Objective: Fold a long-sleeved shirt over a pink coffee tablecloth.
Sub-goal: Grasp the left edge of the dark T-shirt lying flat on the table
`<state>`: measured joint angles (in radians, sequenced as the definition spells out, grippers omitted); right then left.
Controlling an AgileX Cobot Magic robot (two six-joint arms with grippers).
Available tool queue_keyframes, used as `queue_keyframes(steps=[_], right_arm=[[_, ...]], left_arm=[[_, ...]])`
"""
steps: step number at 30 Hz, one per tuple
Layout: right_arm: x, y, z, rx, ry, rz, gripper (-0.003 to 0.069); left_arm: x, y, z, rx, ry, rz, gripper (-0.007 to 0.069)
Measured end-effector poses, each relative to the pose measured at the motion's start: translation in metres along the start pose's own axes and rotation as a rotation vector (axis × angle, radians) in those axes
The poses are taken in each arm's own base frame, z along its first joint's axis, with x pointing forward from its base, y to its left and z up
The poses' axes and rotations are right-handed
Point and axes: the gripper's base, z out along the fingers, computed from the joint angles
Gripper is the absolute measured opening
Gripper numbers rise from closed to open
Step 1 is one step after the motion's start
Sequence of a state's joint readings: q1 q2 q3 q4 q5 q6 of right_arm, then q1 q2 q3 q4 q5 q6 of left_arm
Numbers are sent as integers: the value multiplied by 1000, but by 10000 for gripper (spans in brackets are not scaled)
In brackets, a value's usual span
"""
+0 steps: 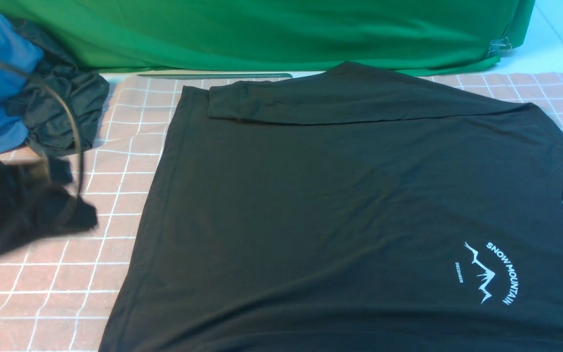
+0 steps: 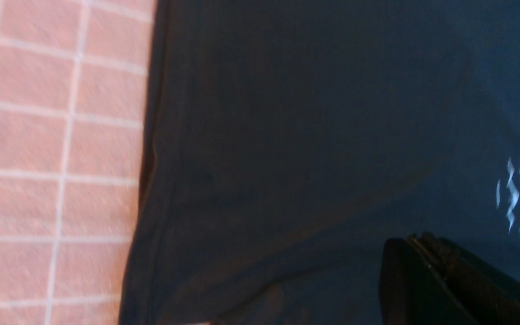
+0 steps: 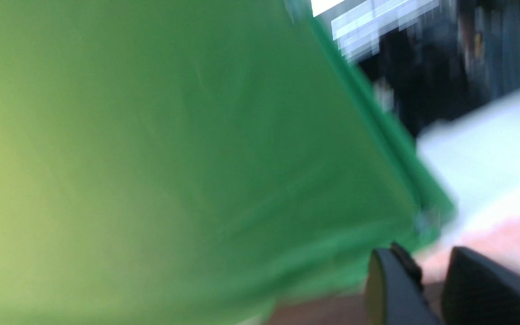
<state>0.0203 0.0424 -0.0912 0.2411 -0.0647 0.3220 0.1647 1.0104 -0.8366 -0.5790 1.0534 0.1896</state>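
While left end effector [image 2: 415, 243] hangs closed beside long-sleeved shirt [image 1: 340, 195] | right end effector [image 3: 436, 275] parted, facing green cloth [image 3: 174, 158]

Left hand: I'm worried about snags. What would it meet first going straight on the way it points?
Probably the long-sleeved shirt: its black fabric fills the view beyond the shut left hand, though depth is unclear.

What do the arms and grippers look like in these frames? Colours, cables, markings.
Left arm is a blurred black mass with a thin dark cable arcing above it. Left gripper has flat matte black fingers, with a thin lighter line along their seam. Right gripper has two blunt dark grey-black fingers with rounded tips. No markings are readable. The right arm itself is not visible.
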Motion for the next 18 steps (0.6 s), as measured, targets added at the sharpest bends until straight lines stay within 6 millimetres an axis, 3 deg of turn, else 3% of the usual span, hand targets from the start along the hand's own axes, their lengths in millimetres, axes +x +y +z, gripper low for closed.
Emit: queue_keyframes(steps=[1,3,5,8,14,18], right_arm=[[-7,9,7,15,113,-45,83],[-17,19,16,17,209,-107,46],[-31,35,34,6,329,-194,39],[-38,51,68,-8,559,-321,39],[-15,65,104,-103,803,-441,39],[0,71,109,-161,873,-464,39]], left_arm=[[10,0,11,-5,61,31,13],[19,0,20,-29,118,51,13],[32,-5,34,-60,204,100,13],[45,-17,55,-100,309,186,13],[66,-42,92,-185,422,380,13],[74,-49,111,-222,456,500,18]])
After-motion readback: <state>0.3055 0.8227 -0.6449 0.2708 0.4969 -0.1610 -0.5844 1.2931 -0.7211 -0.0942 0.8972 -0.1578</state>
